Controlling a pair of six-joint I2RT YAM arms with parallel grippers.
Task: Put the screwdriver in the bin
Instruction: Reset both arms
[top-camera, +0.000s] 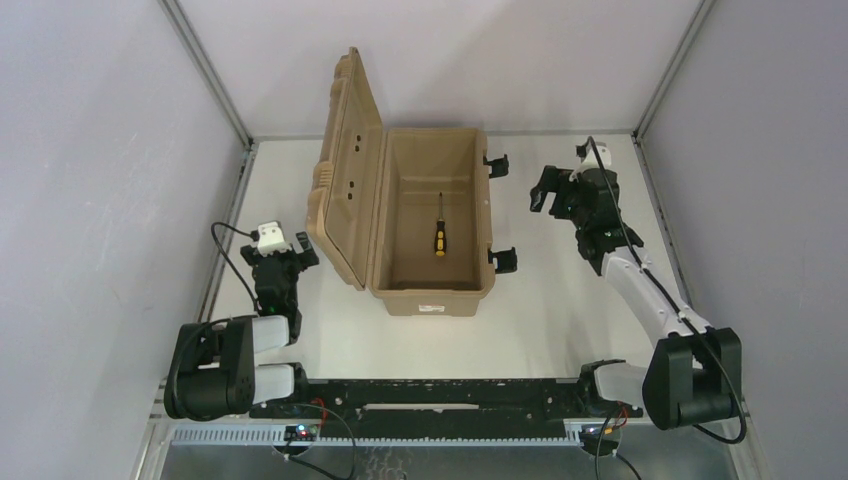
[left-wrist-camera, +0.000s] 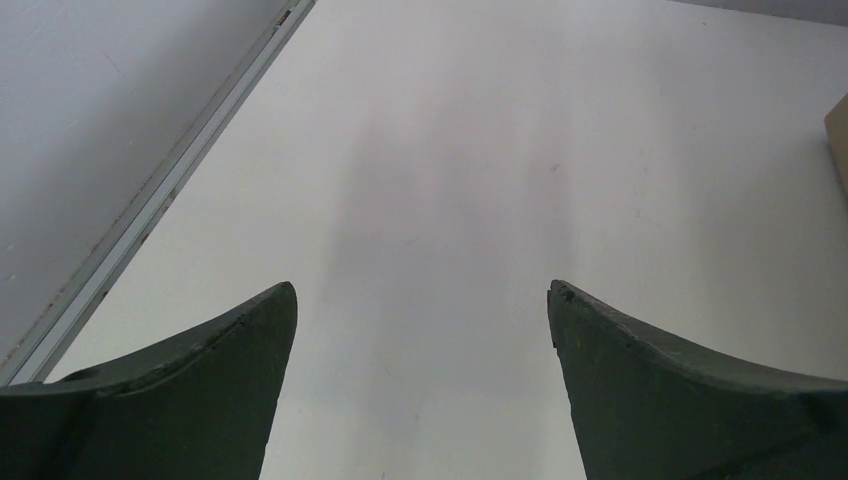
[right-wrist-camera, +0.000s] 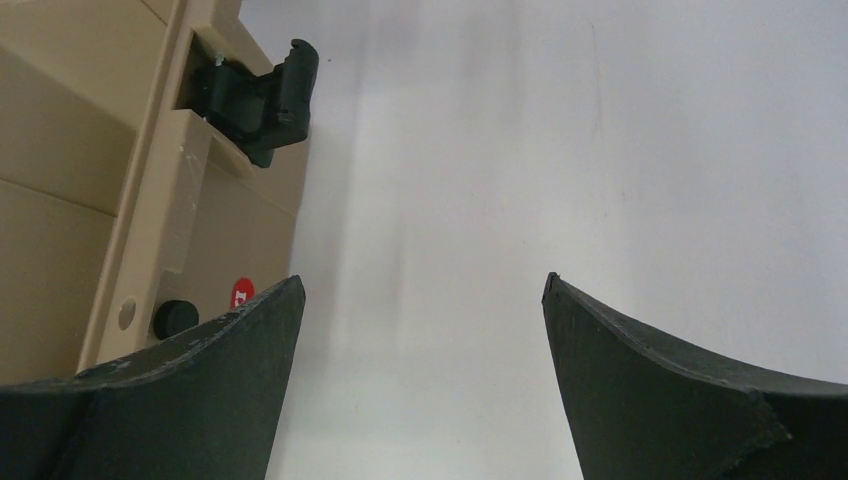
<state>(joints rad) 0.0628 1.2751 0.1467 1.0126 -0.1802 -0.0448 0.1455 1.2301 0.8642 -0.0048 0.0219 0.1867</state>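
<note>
The tan bin (top-camera: 478, 215) stands open in the middle of the table, its ribbed lid (top-camera: 345, 165) swung up to the left. The screwdriver (top-camera: 438, 232), black and yellow-orange handle toward me, lies on the bin's floor. My right gripper (top-camera: 560, 190) is open and empty, over the table to the right of the bin; its wrist view (right-wrist-camera: 420, 285) shows the bin's outer wall (right-wrist-camera: 60, 200) and a black latch (right-wrist-camera: 260, 95) on the left. My left gripper (top-camera: 285, 250) is open and empty, left of the lid, over bare table (left-wrist-camera: 420, 290).
Two black latches (top-camera: 495, 163) (top-camera: 502, 259) stick out from the bin's right side. A white label (top-camera: 432, 308) is on the bin's near wall. Metal rails (top-camera: 225, 235) edge the table, with grey walls on both sides and behind.
</note>
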